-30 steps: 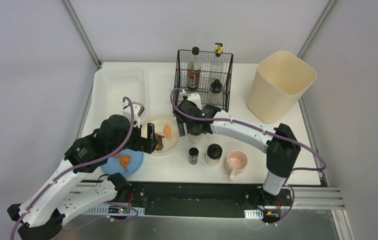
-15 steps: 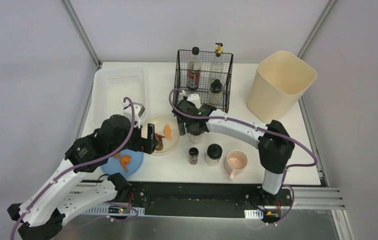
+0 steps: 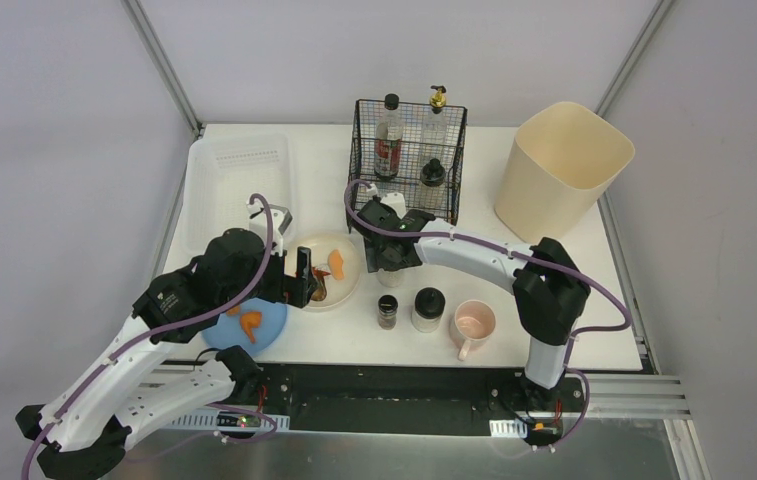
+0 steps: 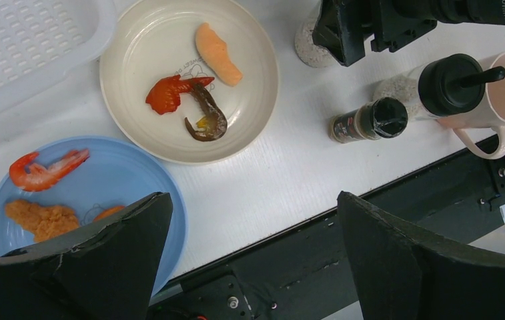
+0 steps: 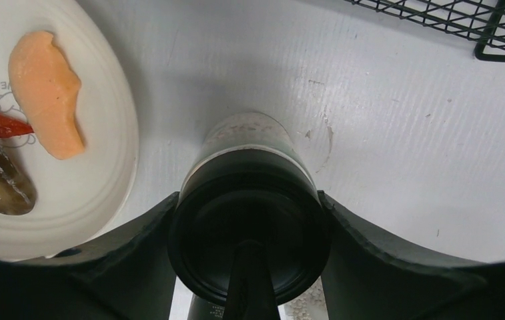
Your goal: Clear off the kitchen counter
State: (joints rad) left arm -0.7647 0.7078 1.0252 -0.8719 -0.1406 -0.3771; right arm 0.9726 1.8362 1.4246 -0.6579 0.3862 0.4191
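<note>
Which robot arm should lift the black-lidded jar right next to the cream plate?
Right. The right gripper hugs both sides of the black-capped jar. The left gripper hangs open above the cream plate and the blue plate, off to the side of that jar.

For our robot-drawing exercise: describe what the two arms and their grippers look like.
Both the left arm and right arm have white tubular links, bulky black joint housings and a purple cable looping alongside. The left gripper and right gripper each have two matte-black, wedge-shaped fingers.

Lab cell: grey panels, aluminium frame
</note>
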